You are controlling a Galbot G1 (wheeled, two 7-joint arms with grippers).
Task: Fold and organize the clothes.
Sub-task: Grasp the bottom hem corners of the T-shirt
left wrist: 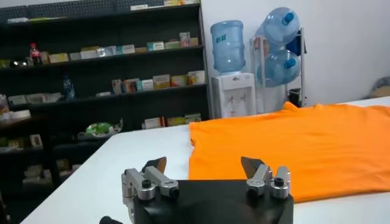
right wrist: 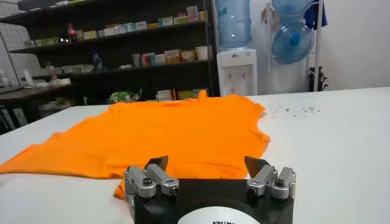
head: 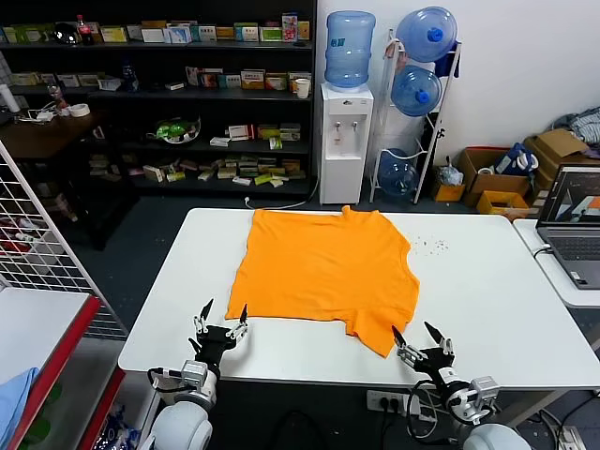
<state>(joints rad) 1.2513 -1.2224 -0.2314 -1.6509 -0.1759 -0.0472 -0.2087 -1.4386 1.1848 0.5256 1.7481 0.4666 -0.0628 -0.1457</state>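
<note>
The bright orange T-shirt (head: 323, 272) lies spread flat on the white table (head: 487, 300), plain side up, no lettering showing. It also shows in the left wrist view (left wrist: 292, 146) and the right wrist view (right wrist: 164, 134). My left gripper (head: 223, 315) is open and empty at the table's near edge, just by the shirt's near left corner; it shows in its own view (left wrist: 204, 165). My right gripper (head: 417, 334) is open and empty at the near edge, just by the shirt's near right sleeve; it shows in its own view (right wrist: 207, 164).
A laptop (head: 574, 225) sits on a second table at the right. A wire rack (head: 37, 234) and a red-edged shelf with a light blue cloth (head: 14, 398) stand at the left. Shelves, a water dispenser (head: 345, 141) and boxes are behind the table.
</note>
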